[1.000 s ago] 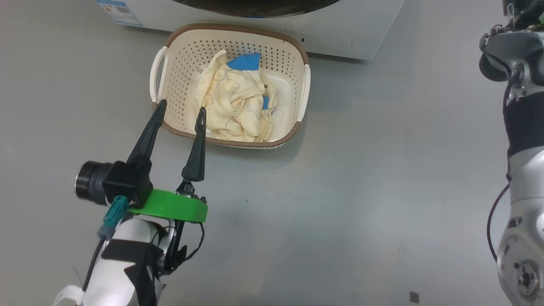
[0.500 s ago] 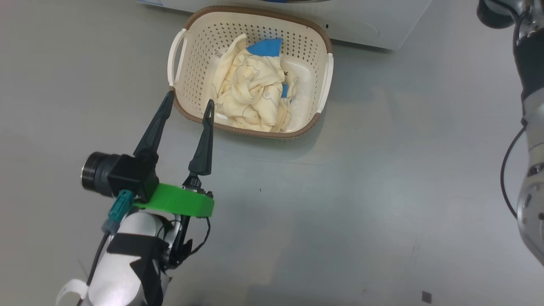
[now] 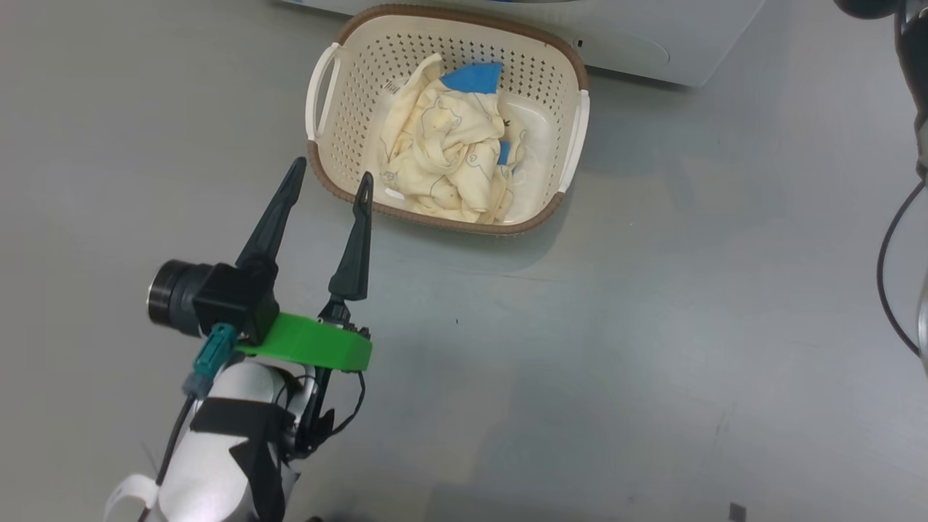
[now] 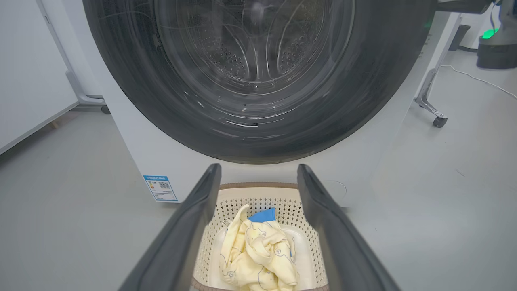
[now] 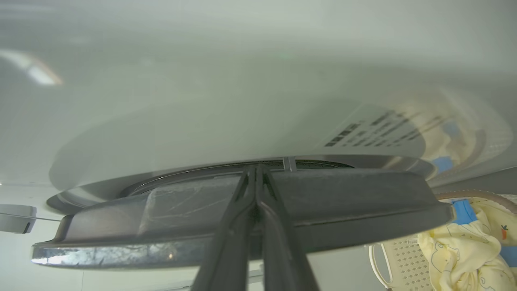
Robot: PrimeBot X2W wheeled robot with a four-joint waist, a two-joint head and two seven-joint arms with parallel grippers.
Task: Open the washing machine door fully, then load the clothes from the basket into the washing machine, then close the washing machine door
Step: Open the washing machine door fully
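The cream basket (image 3: 348,94) stands on the grey floor just in front of the white washing machine (image 3: 652,43). The cream-yellow clothes (image 3: 449,167) with blue patches lie bunched inside it. My left gripper (image 3: 331,170) is open and empty, its fingertips over the basket's near left corner. In the left wrist view that gripper (image 4: 258,166) looks over the basket (image 4: 258,198) and clothes (image 4: 254,258) at the black-rimmed washing machine door (image 4: 252,68), which lies against the machine's front (image 4: 133,149). My right gripper (image 5: 256,167) is shut, its tips at the door's rim (image 5: 343,202); contact is unclear.
A blue label sticker (image 4: 160,188) sits low on the machine's front. A wheeled stand leg (image 4: 432,109) is to the machine's right and a white panel (image 4: 28,81) to its left. My right arm (image 3: 913,72) rises along the head view's right edge.
The whole head picture has shifted, so the camera moved. My left gripper stays open by the basket's near left corner, slightly further back from it. The clothes lie as before.
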